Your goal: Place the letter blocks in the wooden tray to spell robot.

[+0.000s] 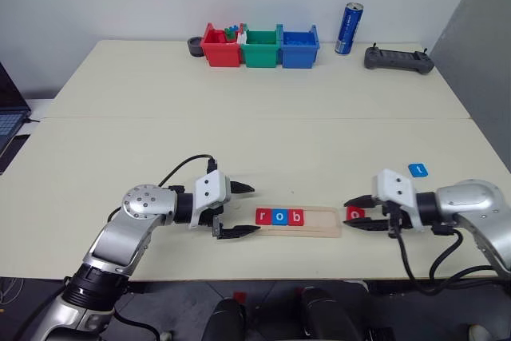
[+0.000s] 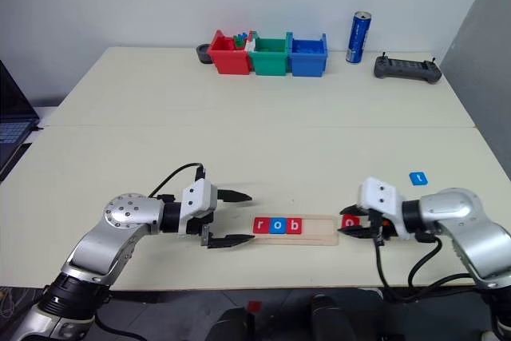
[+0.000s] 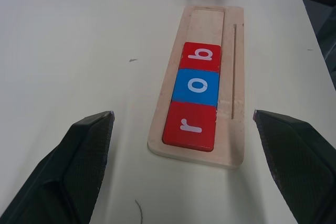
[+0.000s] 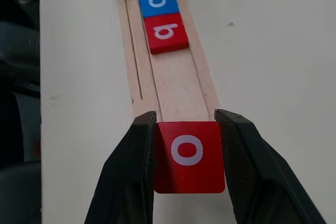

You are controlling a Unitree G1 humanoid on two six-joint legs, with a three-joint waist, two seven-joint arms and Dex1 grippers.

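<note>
**benchbot_fan:** Red "o" tile (image 4: 188, 156) is pinched between the right gripper (image 4: 186, 153) fingers, jaws closed partway onto its two side edges, and it sits right at the right-hand end of the wooden tray (image 1: 323, 222). So we're on letter four. Red r (image 1: 263, 216), blue o (image 1: 279, 216) and red b (image 1: 295, 216) are already lined up edge to edge in the tray's left part, with two slots' worth of bare wood on their right.

**gripper_nerd:** Yep. Left gripper (image 1: 239, 210) is just parked beside the tray's left end, jaws spread wide, holding nothing. The blue t (image 1: 417, 170) lies flat on the table, farther back and off to the right, well apart from everything.

**benchbot_fan:** My guess for the next move: carry the tile left over the tray and set it down flush against the b. It needs to go in square, and the "o" is forgiving since it reads the same either way up. The recess looks shallow, so a tilted tile could ride up on the rim.

**gripper_nerd:** Material-wise the tiles look like thin, flat painted squares with slightly rounded corners and white lowercase letters, smooth and a bit glossy. The tray is pale unfinished-looking wood with rounded corners, one wide recess and a thin slit running alongside it. The finger pads are black and finely textured, which should help on those slick edges. The tabletop is plain matte cream.
</note>
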